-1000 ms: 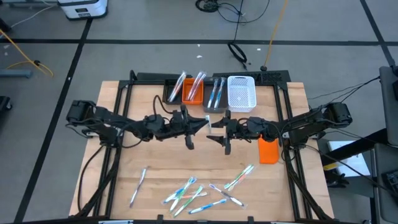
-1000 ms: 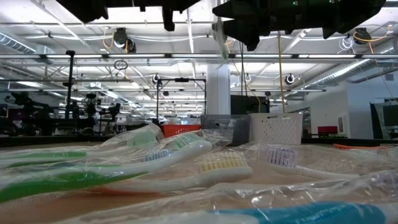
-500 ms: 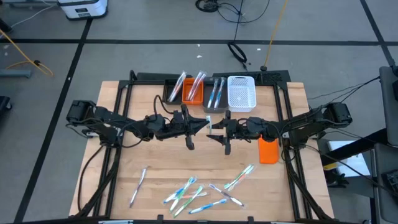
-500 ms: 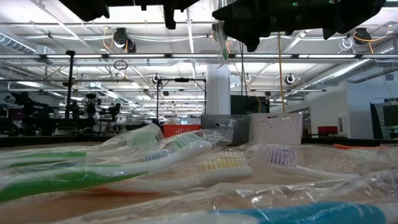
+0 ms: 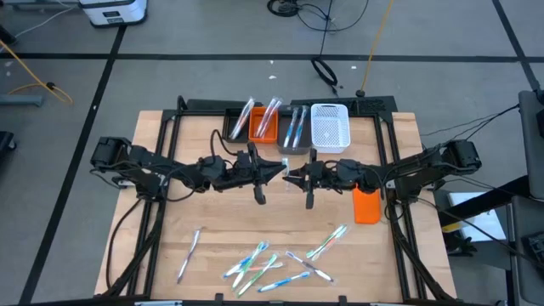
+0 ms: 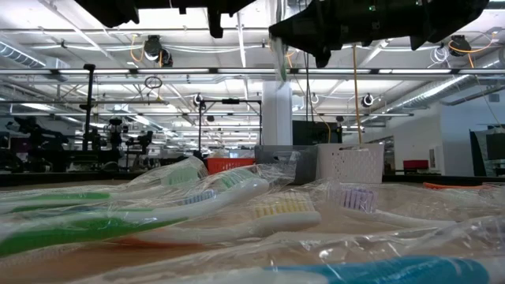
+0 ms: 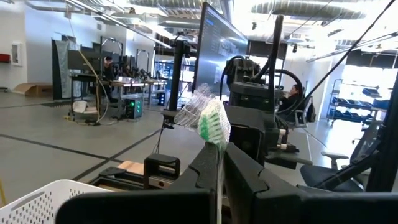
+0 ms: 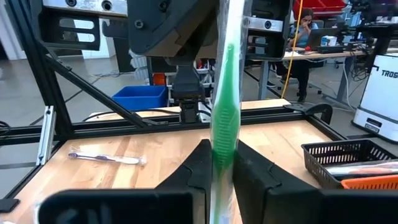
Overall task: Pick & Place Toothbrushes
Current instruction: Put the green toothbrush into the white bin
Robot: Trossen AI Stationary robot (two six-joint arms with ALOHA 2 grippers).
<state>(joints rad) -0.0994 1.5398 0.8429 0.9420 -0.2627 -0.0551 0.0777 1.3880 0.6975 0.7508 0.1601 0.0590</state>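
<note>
Left gripper (image 5: 279,171) and right gripper (image 5: 291,177) both clenched on one glossy, plastic-wrapped green toothbrush (image 8: 222,124), bristled head (image 7: 213,122) above left fingers, white perforated basket (image 5: 330,127) beyond.

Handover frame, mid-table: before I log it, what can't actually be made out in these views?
- Low view: both grippers are cut off by the top edge; only their lower parts and the wrapped green toothbrush hang into sight.
- High view: the loose toothbrushes are too small to count reliably or see bristles.
- Right wrist view: the right gripper hides the toothbrush's lower end.
- Left wrist view: the left gripper covers the handle; only the head shows.
- High view: the bins show contents only partly.
</note>
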